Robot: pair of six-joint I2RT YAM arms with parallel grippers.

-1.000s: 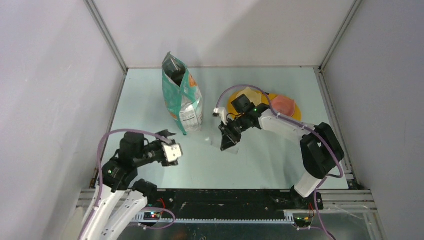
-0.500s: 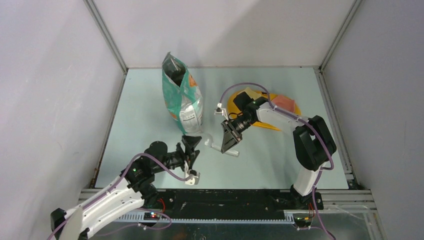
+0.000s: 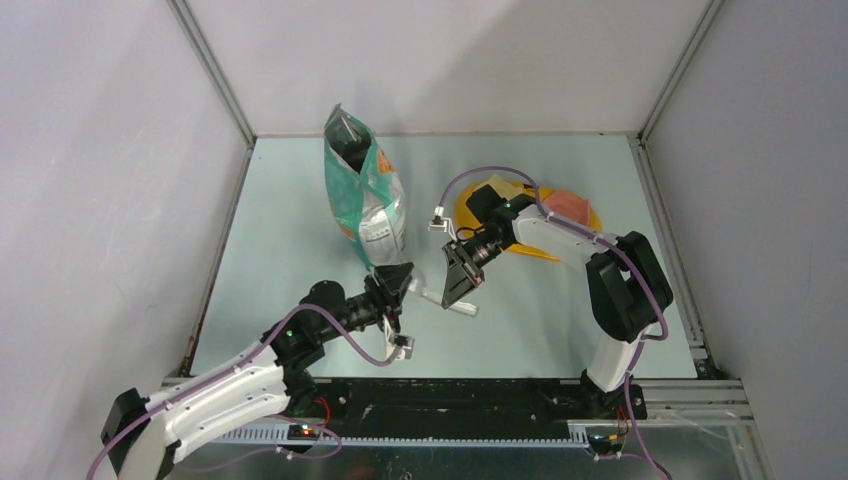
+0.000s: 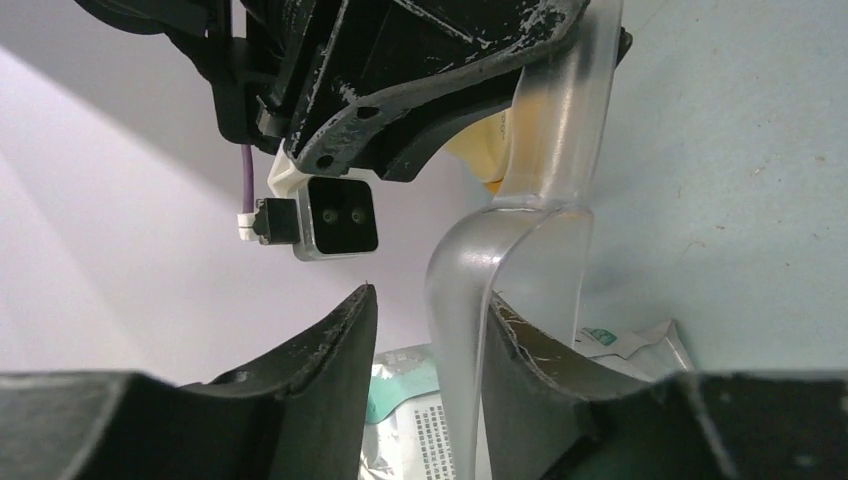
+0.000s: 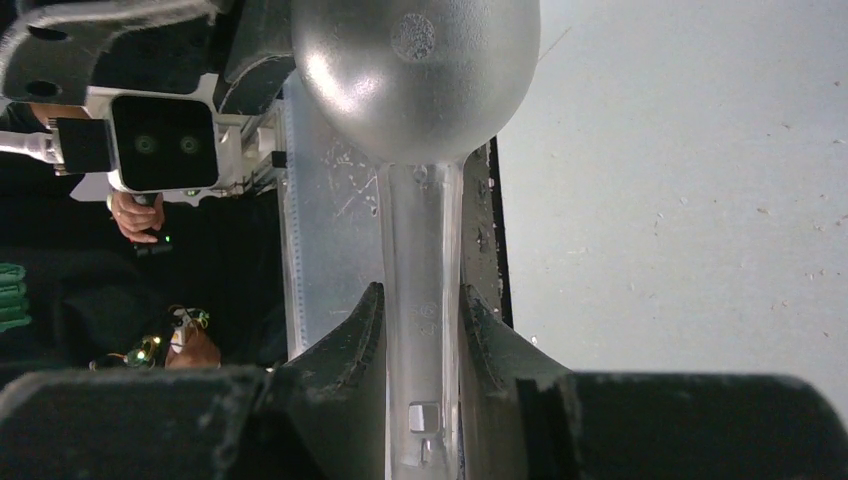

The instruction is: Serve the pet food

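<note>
desk (image 3: pixel 300 250) is sitting boxed in by grey walls w/ metal rails on three sides. open room is lying along its near edge. bag (image 3: pixel 365 200) is standing upright left of centre. pet food isn't showing, the bag's open mouth being too dark. yellow feeder (image 3: pixel 572 207) is sitting half hidden behind the right arm. right end effector (image 5: pixel 420 295) is pinching clear scoop (image 5: pixel 415 80) by its handle. left end effector (image 3: pixel 395 285) is standing spread round the scoop's bowl, w/ a gap at one finger (image 4: pixel 330 370).
</note>
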